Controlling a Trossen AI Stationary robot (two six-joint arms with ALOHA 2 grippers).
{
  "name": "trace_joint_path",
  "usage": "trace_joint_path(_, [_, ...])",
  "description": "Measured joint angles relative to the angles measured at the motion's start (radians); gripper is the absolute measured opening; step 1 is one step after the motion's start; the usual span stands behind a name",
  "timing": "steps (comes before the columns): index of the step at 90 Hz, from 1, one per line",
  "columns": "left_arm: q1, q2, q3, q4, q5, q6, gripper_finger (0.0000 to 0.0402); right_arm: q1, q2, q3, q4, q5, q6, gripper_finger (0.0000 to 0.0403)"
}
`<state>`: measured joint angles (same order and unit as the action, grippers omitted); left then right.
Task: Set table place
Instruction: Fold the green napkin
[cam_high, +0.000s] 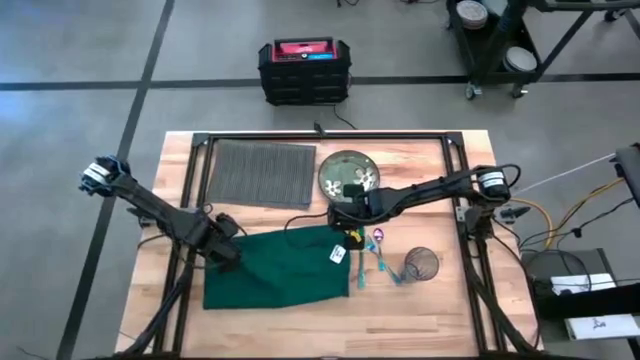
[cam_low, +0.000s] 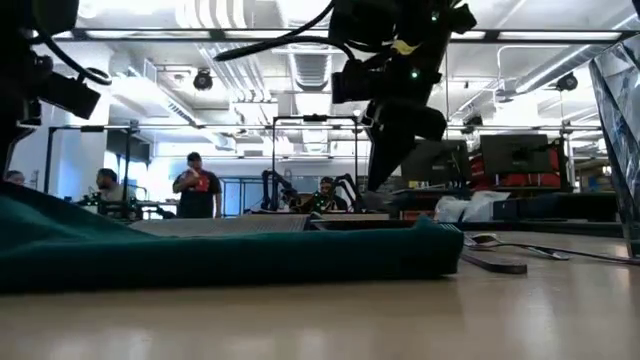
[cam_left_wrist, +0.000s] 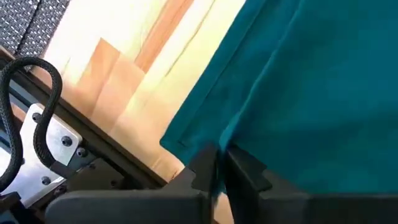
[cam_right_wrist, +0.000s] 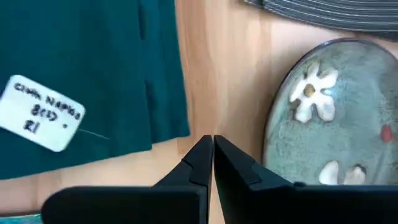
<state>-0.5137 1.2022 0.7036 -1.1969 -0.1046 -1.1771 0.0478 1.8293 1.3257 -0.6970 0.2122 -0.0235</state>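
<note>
A dark green napkin (cam_high: 280, 265) lies spread on the table (cam_high: 420, 320), near its front. My left gripper (cam_high: 228, 250) is at the napkin's left edge and is shut on it. The dark grey ribbed placemat (cam_high: 260, 172) lies flat at the far left. Right beside it sits a grey-green plate (cam_high: 348, 172) painted with white flowers. My right gripper (cam_right_wrist: 212, 142) hangs shut and holds nothing. It is above the bare wood between the napkin's far right corner (cam_right_wrist: 168, 124) and the plate (cam_right_wrist: 336, 118). My left gripper pinches the napkin's left edge (cam_left_wrist: 219, 148) between its two fingers, close to the far left corner (cam_left_wrist: 177, 142). A ridge of cloth runs away from the fingers. In the low view that end of the napkin (cam_low: 30, 205) rises off the table while the rest lies flat.
Coloured cutlery (cam_high: 375, 255) lies right of the napkin, with a wire-mesh cup (cam_high: 422, 263) beyond it. A white paper label (cam_right_wrist: 43, 115) lies on the napkin's right part. A black frame rail (cam_high: 320, 138) runs round the table. Bare wood (cam_high: 330, 325) shows along the near edge.
</note>
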Motion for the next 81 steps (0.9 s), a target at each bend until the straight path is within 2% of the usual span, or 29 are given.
trace_joint_path(12, [0.001, 0.012, 0.005, -0.002, 0.051, 0.059, 0.0094, -0.001, -0.002, 0.011, 0.002, -0.059, 0.02, 0.0002])
trace_joint_path(22, [0.001, 0.002, 0.042, -0.003, 0.097, 0.088, 0.0148, -0.002, -0.002, 0.011, 0.001, -0.13, 0.037, 0.0023])
trace_joint_path(40, [-0.016, -0.025, 0.106, 0.084, -0.012, 0.129, 0.0211, -0.002, 0.004, -0.013, 0.031, -0.247, 0.037, 0.0091])
trace_joint_path(60, [-0.015, -0.026, 0.049, 0.232, -0.035, 0.192, 0.0213, -0.037, 0.004, -0.053, 0.133, -0.246, 0.044, 0.0139])
trace_joint_path(81, [-0.015, -0.027, -0.017, 0.352, -0.034, 0.197, 0.0184, -0.069, 0.005, -0.133, 0.223, -0.256, 0.075, 0.0146])
